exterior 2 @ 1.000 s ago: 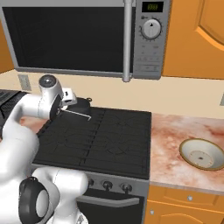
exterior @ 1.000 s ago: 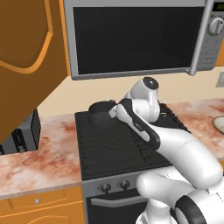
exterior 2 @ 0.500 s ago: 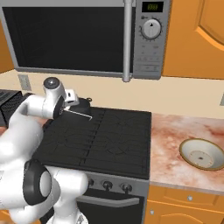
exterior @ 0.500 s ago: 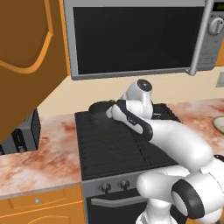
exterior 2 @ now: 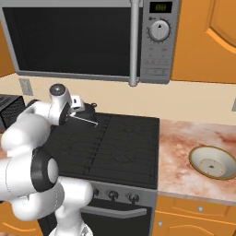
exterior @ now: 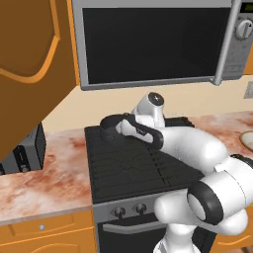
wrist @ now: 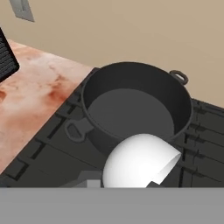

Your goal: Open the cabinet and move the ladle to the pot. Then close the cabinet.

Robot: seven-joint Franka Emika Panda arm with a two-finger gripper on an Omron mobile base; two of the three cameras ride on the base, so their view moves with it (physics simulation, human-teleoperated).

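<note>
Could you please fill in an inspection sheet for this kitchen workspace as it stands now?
Surface: black gas stove top between pink-marbled counters.
Job's things: pale silvery-white ladle held just short of the short round dark pot, which sits on the stove's back left and looks empty; orange-wood wall cabinet door stands open.
Clutter: black slotted toaster on the left counter; cream round bowl on the right counter.
End effector: shut on the ladle's thin handle.
Cables: nothing seen.
Surroundings: silver microwave above the stove, beige wall, grey outlet plate.
</note>
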